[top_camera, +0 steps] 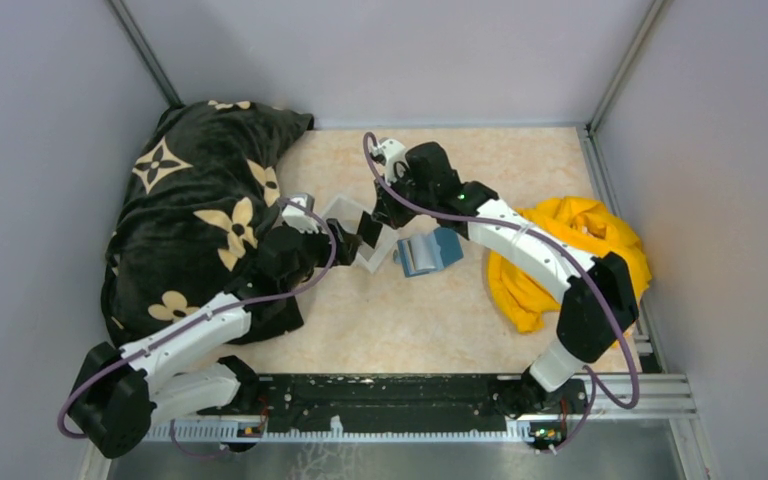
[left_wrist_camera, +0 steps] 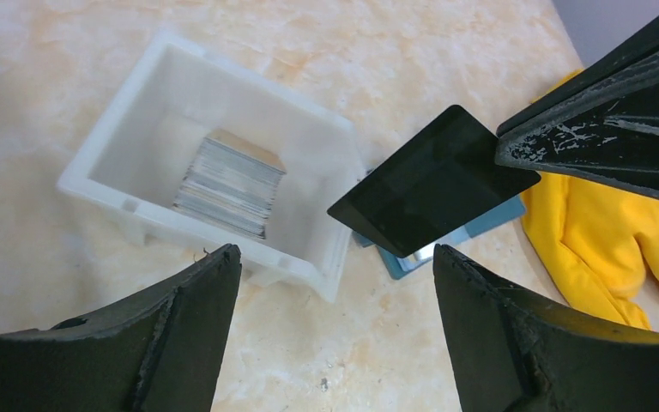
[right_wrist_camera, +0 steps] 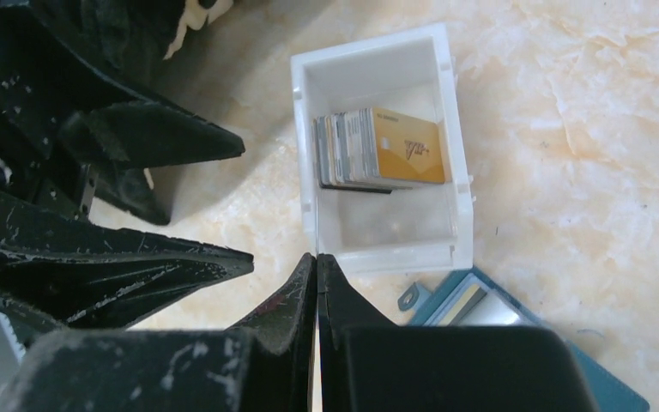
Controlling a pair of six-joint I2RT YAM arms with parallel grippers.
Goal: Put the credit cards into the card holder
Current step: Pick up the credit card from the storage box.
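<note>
Top external: the tabletop (top_camera: 440,320) is pale peach and marbled, with grey walls on three sides and metal posts in the far corners. A black blanket with tan flower print (top_camera: 200,210) is heaped at the left. A yellow cloth (top_camera: 570,255) is bunched at the right.

The card holder (top_camera: 430,250) lies open flat mid-table, just right of the white tray (left_wrist_camera: 129,129). Its long axis runs roughly left-right, slightly skewed, with the teal half on the right.

Right wrist: the credit cards (right_wrist_camera: 395,150) sit stacked in the tray, slightly fanned, with a yellow-tan one face up on top. Their long axis runs across the tray's width. There is a small mark on the top card, but its print is too small to read.

The right claw (right_wrist_camera: 317,262) is pressed closed, pinching a dark card (left_wrist_camera: 433,184) by one end.

Left wrist: the dark card is tilted and off the tabletop, above the card holder's edge near the tray's corner. Its long axis slants from the claw tip down toward the tray. Its face is plain, with no lettering visible.

The left claw (left_wrist_camera: 336,251) has its fingers spread wide and holds nothing, poised above the tray's near corner.
</note>
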